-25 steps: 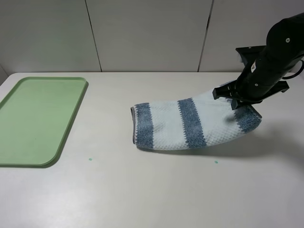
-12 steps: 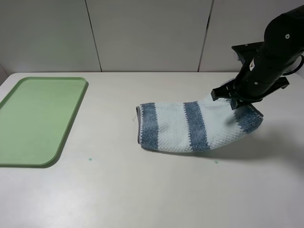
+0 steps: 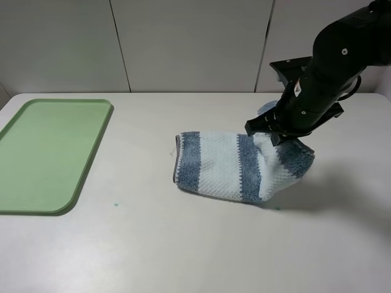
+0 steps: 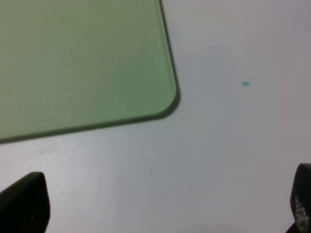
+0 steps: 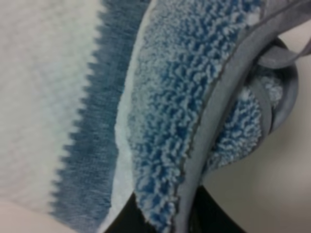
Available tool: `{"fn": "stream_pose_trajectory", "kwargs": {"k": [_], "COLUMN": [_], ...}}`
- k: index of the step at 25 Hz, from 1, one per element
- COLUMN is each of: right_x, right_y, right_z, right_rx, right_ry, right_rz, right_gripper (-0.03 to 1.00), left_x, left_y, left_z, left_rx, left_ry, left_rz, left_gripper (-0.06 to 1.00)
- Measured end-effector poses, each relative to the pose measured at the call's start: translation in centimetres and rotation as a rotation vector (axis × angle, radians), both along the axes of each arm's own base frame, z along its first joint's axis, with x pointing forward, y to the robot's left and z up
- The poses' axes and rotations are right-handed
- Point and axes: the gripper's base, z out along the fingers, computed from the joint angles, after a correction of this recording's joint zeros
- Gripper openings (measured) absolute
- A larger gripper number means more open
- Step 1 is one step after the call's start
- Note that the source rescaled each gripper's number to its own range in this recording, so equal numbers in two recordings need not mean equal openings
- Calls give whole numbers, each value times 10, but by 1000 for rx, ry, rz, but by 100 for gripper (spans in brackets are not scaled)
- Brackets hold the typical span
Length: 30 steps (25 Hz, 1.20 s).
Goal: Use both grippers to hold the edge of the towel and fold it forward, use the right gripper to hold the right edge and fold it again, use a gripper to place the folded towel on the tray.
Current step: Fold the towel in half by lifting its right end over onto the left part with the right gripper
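The right gripper (image 3: 277,136), pinching the raised right edge (image 5: 219,92) of the towel (image 3: 217,165), had its length lying leftward toward the tray (image 3: 49,152).

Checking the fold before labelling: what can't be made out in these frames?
- Right gripper fingertips: in exterior high, hidden by its own body and the lifted blue-and-white striped waffle towel; right wrist shows only a dark sliver.
- Left gripper: absent from exterior high; left wrist crops both fingers at the frame edges.
- Flat light-green plastic tray: left edge cut off in exterior high.
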Motion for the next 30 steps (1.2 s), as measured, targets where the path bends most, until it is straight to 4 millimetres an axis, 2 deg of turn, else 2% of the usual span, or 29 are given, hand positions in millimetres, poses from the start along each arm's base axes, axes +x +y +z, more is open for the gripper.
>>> {"fn": "stream_pose_trajectory", "kwargs": {"k": [7, 13, 30], "right_x": [0, -1, 5], "right_y": [35, 46, 74], "right_z": [25, 31, -5], "right_rx": [73, 130, 171], "right_ry": [-64, -78, -63], "right_rz": [53, 54, 80], "right_gripper": [8, 8, 8], "left_x": [0, 0, 0], "left_y": [0, 0, 0], "left_z": [0, 0, 0], "left_rx": [0, 0, 1], "left_ry": [0, 0, 0], "left_rz": [0, 0, 0], "left_gripper": [100, 100, 100]}}
